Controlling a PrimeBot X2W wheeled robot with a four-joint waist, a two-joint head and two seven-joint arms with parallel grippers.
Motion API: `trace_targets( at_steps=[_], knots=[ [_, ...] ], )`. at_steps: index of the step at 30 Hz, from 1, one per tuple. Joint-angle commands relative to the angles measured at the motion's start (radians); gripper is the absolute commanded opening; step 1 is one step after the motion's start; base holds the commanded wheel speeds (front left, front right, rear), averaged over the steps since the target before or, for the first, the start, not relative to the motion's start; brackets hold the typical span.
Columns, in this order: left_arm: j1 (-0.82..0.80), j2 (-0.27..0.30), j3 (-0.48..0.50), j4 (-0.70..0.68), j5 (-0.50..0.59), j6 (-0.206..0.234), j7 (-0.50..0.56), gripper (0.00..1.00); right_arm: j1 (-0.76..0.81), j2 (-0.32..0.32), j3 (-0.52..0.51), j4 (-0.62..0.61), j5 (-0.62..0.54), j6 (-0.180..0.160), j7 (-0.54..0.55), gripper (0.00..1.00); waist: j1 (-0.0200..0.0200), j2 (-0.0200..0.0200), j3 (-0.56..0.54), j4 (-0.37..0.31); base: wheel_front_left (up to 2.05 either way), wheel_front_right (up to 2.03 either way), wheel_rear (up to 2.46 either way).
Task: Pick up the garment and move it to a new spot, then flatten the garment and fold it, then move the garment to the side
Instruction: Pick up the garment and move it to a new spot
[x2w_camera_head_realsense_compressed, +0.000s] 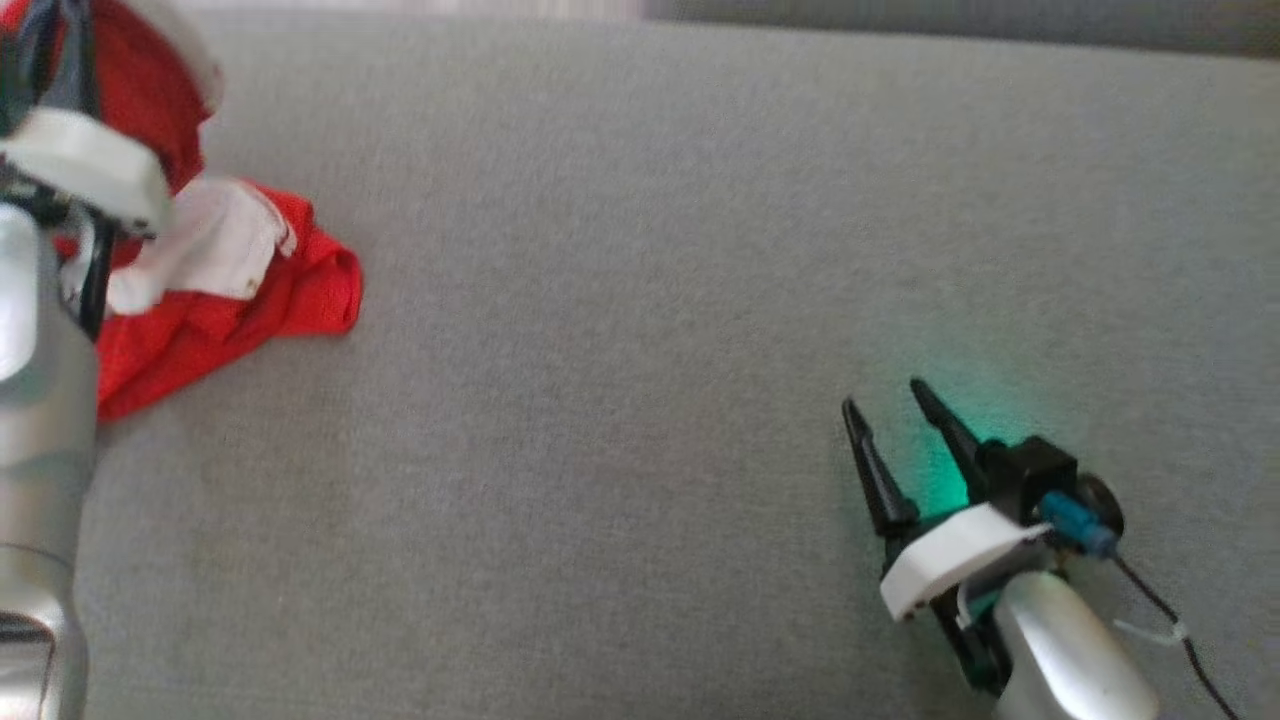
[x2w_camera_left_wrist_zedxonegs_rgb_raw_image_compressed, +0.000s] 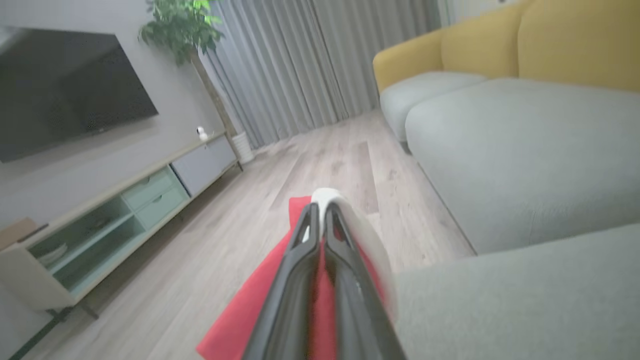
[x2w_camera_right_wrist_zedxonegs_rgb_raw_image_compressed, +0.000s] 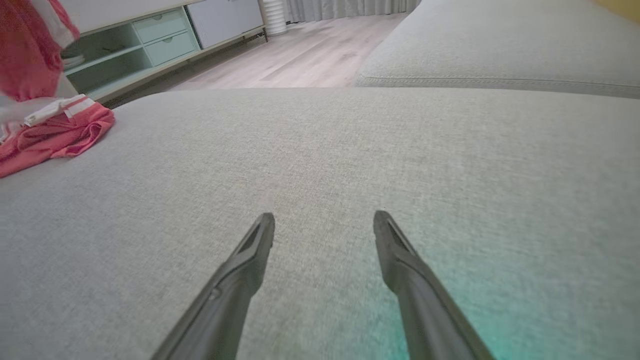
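- The garment (x2w_camera_head_realsense_compressed: 230, 300) is at 9 o'clock in our head view. It is red and white. Part of it goes up, and the rest sits in a heap on the sofa (x2w_camera_head_realsense_compressed: 640, 250).
- Our left gripper (x2w_camera_left_wrist_zedxonegs_rgb_raw_image_compressed: 320, 210) has its fingers pressed together, pinching the red cloth. We think this is so we can lift it to a new spot.
- Our right gripper (x2w_camera_head_realsense_compressed: 882, 397) is at 4 o'clock, far from the garment. Its fingers are spread and hold nothing. We think it waits there to help flatten later.
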Motion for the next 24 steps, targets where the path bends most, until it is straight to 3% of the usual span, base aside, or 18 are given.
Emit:
trace_targets(
  at_steps=[1, 6, 12, 19, 20, 21, 22, 24],
  knots=[
    [-0.055, 0.042, 0.010, -0.043, 0.008, -0.005, -0.010, 0.00, 0.000, 0.012, 0.019, -0.021, 0.005, -0.001, -0.003, 1.00, 0.0002, 0.0000, -0.055, -0.038, 0.00, 0.00, 0.00],
    [-0.068, -0.021, -0.068, -0.139, -0.026, -0.013, -0.030, 0.00, 0.026, 0.026, 0.011, -0.014, 0.006, -0.001, -0.003, 1.00, 0.0002, 0.0000, -0.110, -0.115, 0.00, 0.00, 0.00],
    [-0.001, -0.156, -0.196, -0.288, -0.156, -0.014, -0.058, 0.00, 0.046, 0.034, 0.005, -0.013, -0.001, -0.001, -0.003, 1.00, 0.0002, 0.0000, -0.131, -0.243, 0.00, 0.00, 0.00],
    [0.184, -0.255, -0.233, -0.340, -0.229, -0.011, -0.094, 0.00, 0.061, 0.033, -0.024, -0.019, -0.007, -0.001, -0.003, 1.00, 0.0002, 0.0000, -0.123, -0.301, 0.00, 0.00, 0.00],
    [0.221, -0.260, -0.236, -0.338, -0.223, -0.002, -0.098, 0.25, 0.062, 0.034, -0.026, -0.020, -0.008, -0.001, -0.003, 1.00, 0.0002, 0.0000, -0.121, -0.303, 0.00, 0.00, 0.00],
    [0.263, -0.265, -0.241, -0.334, -0.214, 0.005, -0.099, 0.91, 0.063, 0.034, -0.028, -0.020, -0.008, -0.001, -0.003, 1.00, 0.0002, 0.0000, -0.120, -0.305, 0.00, 0.00, 0.00],
    [0.308, -0.268, -0.239, -0.331, -0.211, 0.012, -0.100, 1.00, 0.063, 0.034, -0.029, -0.021, -0.009, -0.001, -0.003, 1.00, 0.0002, 0.0000, -0.119, -0.306, 0.00, 0.00, 0.00],
    [0.406, -0.270, -0.212, -0.341, -0.199, 0.042, -0.100, 1.00, 0.059, 0.035, -0.031, -0.020, -0.008, -0.001, -0.003, 1.00, 0.0002, 0.0000, -0.116, -0.306, 0.00, 0.00, 0.00]
  ],
)
